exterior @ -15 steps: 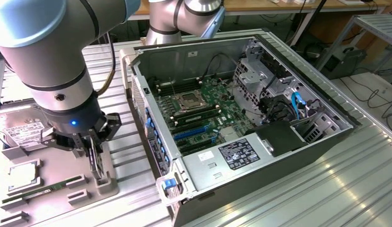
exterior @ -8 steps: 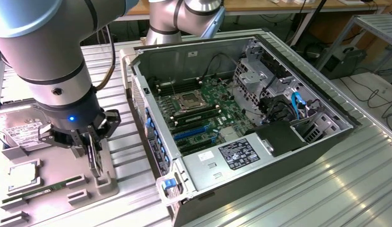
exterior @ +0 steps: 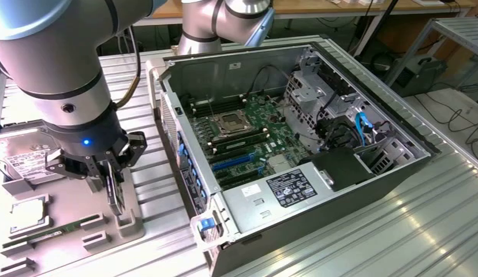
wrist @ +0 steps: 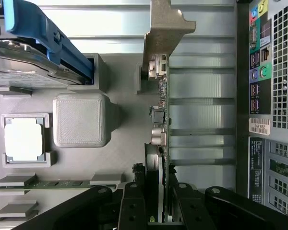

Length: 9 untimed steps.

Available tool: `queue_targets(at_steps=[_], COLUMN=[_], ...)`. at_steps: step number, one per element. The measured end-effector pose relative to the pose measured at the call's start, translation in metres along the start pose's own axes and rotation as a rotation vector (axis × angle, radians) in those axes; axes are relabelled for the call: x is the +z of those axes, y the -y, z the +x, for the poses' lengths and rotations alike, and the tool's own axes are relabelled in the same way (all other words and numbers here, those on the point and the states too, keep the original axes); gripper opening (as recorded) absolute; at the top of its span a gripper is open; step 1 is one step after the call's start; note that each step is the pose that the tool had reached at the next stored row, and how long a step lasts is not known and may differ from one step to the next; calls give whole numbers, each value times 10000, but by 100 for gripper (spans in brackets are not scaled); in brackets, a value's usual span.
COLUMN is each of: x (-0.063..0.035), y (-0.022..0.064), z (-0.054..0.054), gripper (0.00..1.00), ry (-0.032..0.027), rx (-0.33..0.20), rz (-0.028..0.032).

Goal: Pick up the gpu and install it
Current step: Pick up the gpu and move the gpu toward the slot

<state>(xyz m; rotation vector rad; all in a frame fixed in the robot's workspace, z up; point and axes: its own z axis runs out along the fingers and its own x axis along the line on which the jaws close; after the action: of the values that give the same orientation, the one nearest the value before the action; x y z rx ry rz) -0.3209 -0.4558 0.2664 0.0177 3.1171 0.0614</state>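
The gpu (wrist: 166,103) is being held edge-on by the gripper (wrist: 157,179), jaws clamped on it: thin green board, silver bracket (wrist: 165,28) at the far end, black fan (wrist: 152,160) at the gripped end.

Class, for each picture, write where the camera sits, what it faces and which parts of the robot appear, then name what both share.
Exterior view: off the arm, high up, looking down on the open computer case and parts tray; arm and gripper show at the exterior view's left.
Wrist view: on the wrist, looking past the gripper at the gpu standing on edge.
Shared: gpu, parts tray, computer case.
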Motion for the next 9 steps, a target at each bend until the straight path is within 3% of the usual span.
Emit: queue_targets(at_steps=[9], x=[-47], y=[-1], z=[-1], gripper=[27], ry=[-3], rx=[0], rz=[5])
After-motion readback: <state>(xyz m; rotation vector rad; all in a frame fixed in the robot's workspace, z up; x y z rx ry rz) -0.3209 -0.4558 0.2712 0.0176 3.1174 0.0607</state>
